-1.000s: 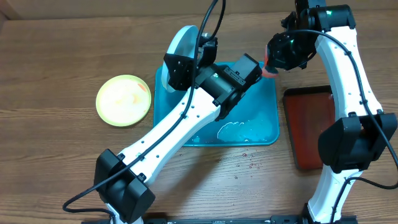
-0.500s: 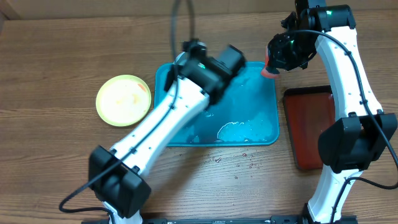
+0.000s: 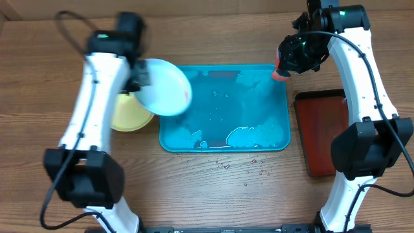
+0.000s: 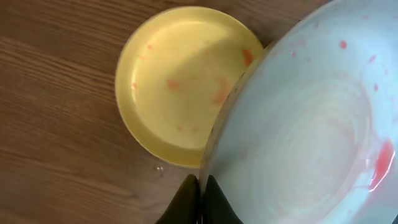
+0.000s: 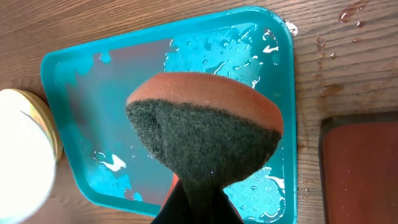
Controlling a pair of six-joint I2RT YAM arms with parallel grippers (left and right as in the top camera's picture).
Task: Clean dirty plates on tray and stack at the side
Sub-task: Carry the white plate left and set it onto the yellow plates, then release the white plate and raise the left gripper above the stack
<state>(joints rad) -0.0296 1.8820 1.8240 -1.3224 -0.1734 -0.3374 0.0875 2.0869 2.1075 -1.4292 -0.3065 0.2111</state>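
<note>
The light-blue plate (image 3: 165, 87) is off the tray (image 3: 178, 133) and in the air. It is held at a tilt over the tray's 10 o'clock corner, and its far edge overlaps the yellow plate (image 3: 126, 115), which lies flat on the table (image 3: 52, 162) at the tray's 9 o'clock. A second ago the left arm held this plate over the tray's 11 o'clock end. It has since swung outward, so scrubbing looks finished and the move to the stack is under way.

In the wrist view the left claw (image 4: 200, 190) is pinched narrow on the blue plate's (image 4: 311, 124) rim. The yellow plate (image 4: 180, 81) sits below and toward 10 o'clock of it. The blue plate is not spotless: a red streak shows at its 4 o'clock edge, with faint pink specks higher up. Pale orange marks also show on the yellow plate. I see only one yellow plate and cannot tell whether another lies beneath it.

No plate is left on the tray, only water and patches of foam, mostly toward 5 o'clock. Drops dot the table just past the tray's 6 o'clock rim.

The right arm has not moved. Its claw (image 5: 196, 199) is clamped on the sponge (image 5: 205, 124), with the dark scouring face toward the camera. In the overhead view the sponge (image 3: 279, 70) hangs by the tray's 1 o'clock corner. The red-brown tray (image 3: 320, 136) lies at 3 o'clock, apart from the teal one.

The next step calls for lowering the blue plate squarely onto the yellow one. Released at this tilt, it could slide off.
</note>
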